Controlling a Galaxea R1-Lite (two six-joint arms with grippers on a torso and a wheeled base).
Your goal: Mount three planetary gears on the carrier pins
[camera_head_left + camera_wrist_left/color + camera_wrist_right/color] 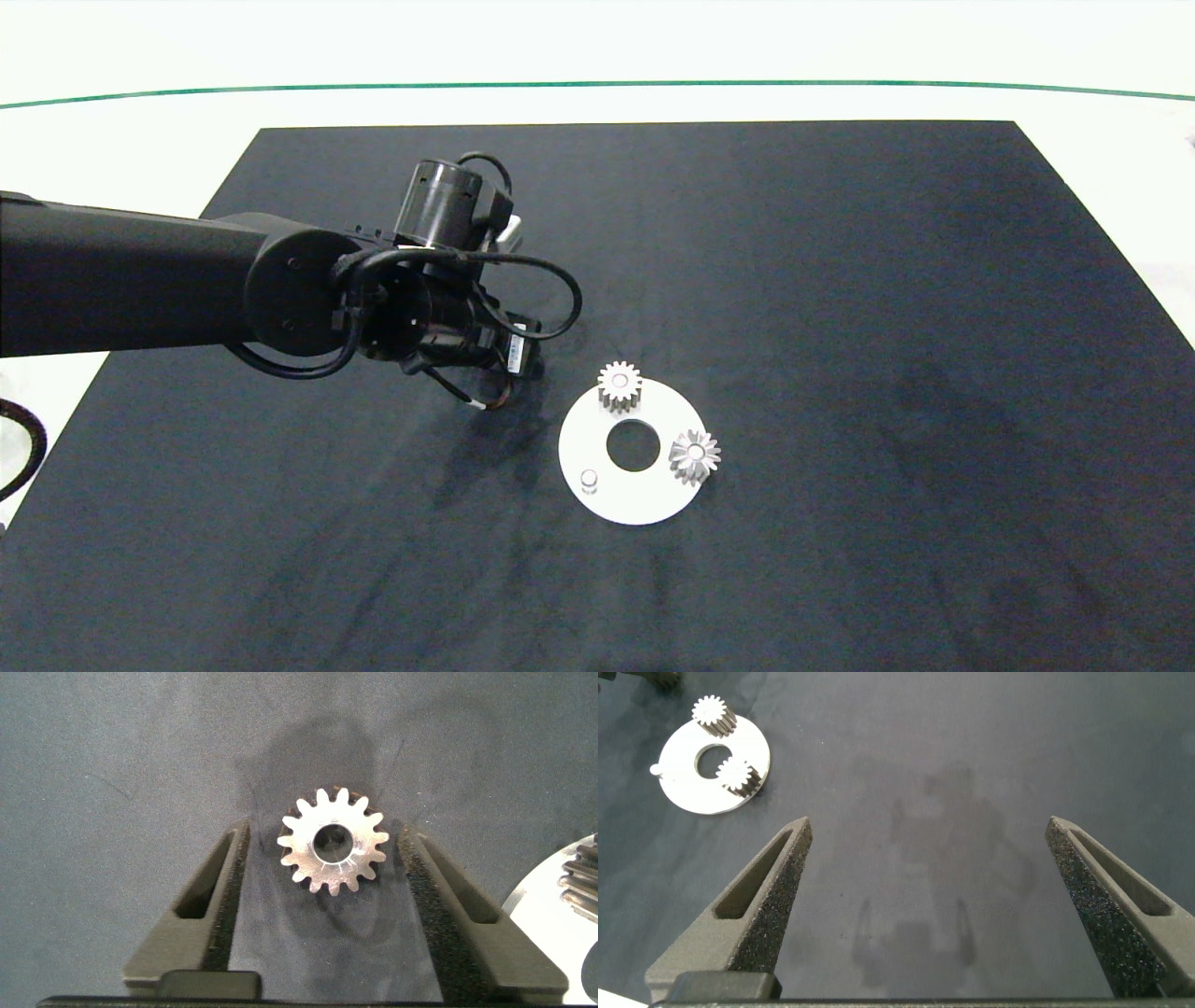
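Left tool (322, 905), fingers wide, straddles the third planetary gear (333, 841) on the black mat; two gears already seated (one carrier pin (589, 479) bare). Next: close, lift, align bore.

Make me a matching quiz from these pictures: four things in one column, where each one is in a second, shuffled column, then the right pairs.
Things
1. third gear
2. bare pin
3. right gripper
4. disc

Places or states
A. open over bare cloth
B. on the cloth between the open left gripper's fingers
C. carries two gears
D. stands on the disc with no gear

Pairs: 1-B, 2-D, 3-A, 4-C
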